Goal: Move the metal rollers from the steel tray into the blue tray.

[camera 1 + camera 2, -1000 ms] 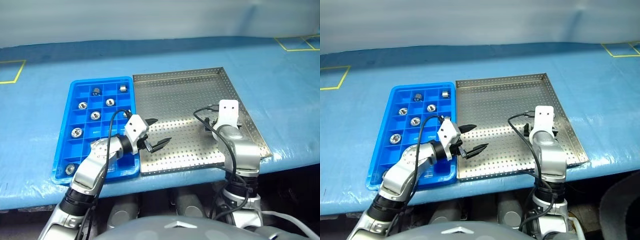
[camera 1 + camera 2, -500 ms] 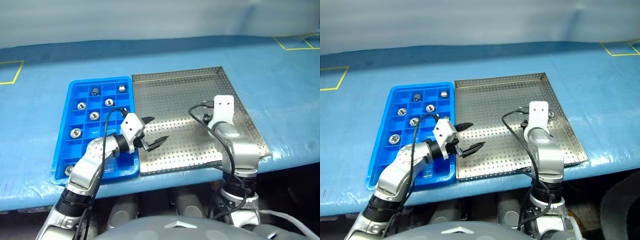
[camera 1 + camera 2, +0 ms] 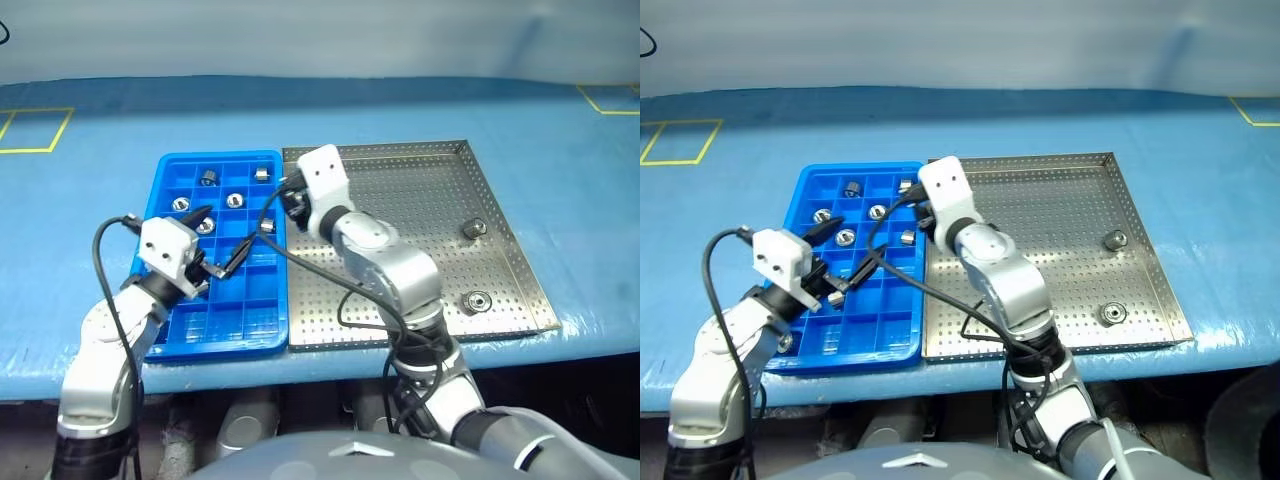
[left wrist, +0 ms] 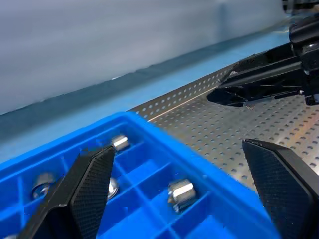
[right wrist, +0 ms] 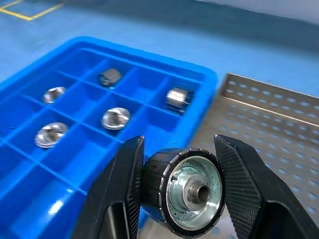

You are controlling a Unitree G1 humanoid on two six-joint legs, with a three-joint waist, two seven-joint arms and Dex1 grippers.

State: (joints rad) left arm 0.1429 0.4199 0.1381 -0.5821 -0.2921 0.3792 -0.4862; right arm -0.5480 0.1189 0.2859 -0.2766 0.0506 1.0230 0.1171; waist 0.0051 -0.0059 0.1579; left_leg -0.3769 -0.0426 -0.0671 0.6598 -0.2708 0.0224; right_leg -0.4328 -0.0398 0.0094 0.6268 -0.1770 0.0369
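- Head cameras: the right gripper hangs over the seam between the bright blue gridded plastic tray and the large perforated steel tray; two small shiny metal rollers lie well apart on the steel floor near its right rim. The left gripper hovers over the blue cells, fingers spread wide and empty.
- Left wrist camera: several rollers sit one to a cell in the blue tray's grid.
- Right wrist camera: the black fingers clamp a dark-rimmed silver roller just short of the blue rim.
- Judgement: the carry step is under way; next comes centring over an empty cell, lowering, and releasing.
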